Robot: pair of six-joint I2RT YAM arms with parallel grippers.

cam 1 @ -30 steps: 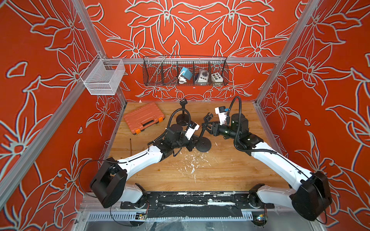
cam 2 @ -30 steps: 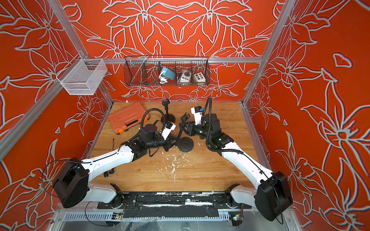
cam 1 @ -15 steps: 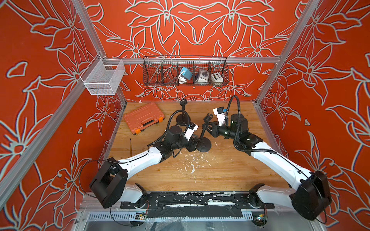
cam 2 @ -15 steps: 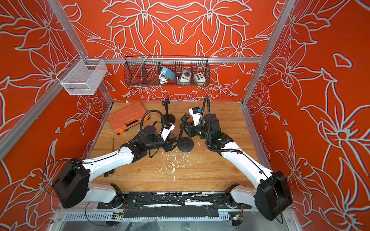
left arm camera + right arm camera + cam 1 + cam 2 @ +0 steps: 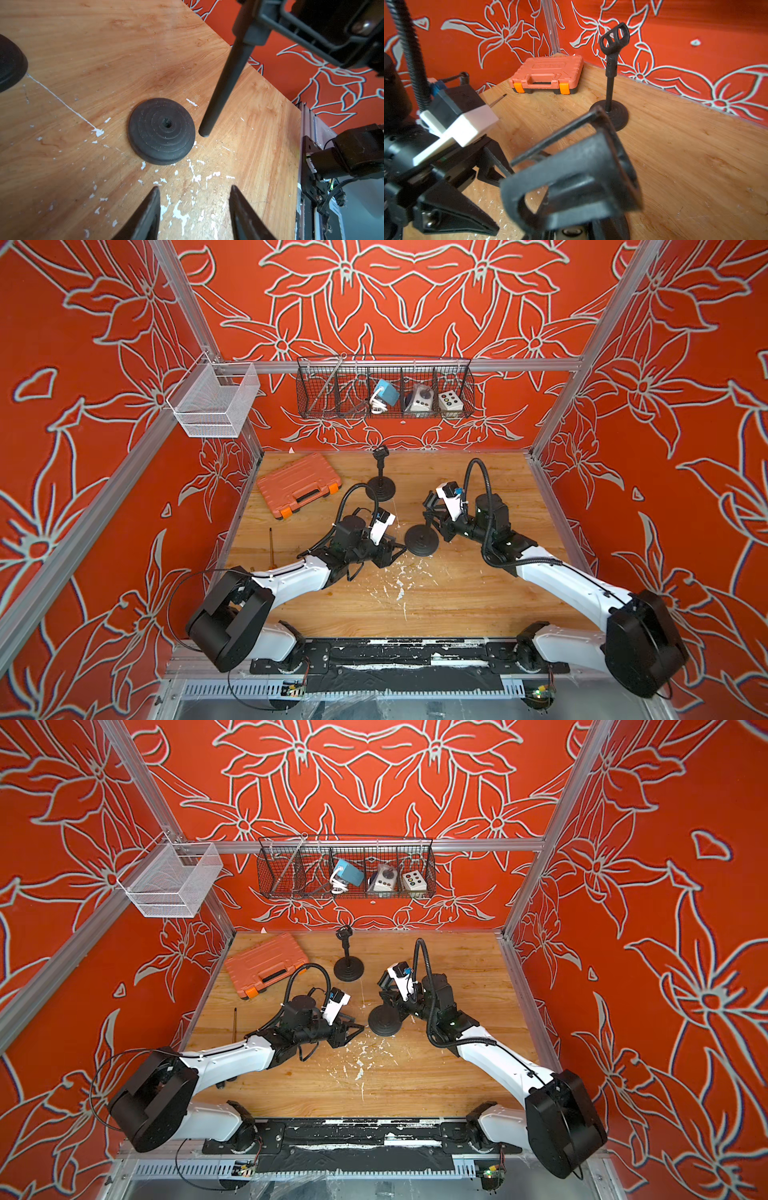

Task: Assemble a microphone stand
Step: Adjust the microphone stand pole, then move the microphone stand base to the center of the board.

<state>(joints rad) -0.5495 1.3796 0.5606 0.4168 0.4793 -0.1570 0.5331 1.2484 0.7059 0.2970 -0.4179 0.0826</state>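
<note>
Grips pole [image 5: 226, 79] tip-down in right gripper [image 5: 432, 516], just off hole [image 5: 166, 124] in base [image 5: 145, 143] for seating, with left gripper [image 5: 195, 188] spread empty at 8 o'clock, giving room.

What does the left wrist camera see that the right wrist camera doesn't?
Only the left wrist view shows the hole in the middle of the loose base, and the pole with its tip off to the side of that hole. Only the right wrist view shows the orange toolbox, the screwdriver and the finished stand's clip. Both show the wooden table and the flowered wall.
</note>
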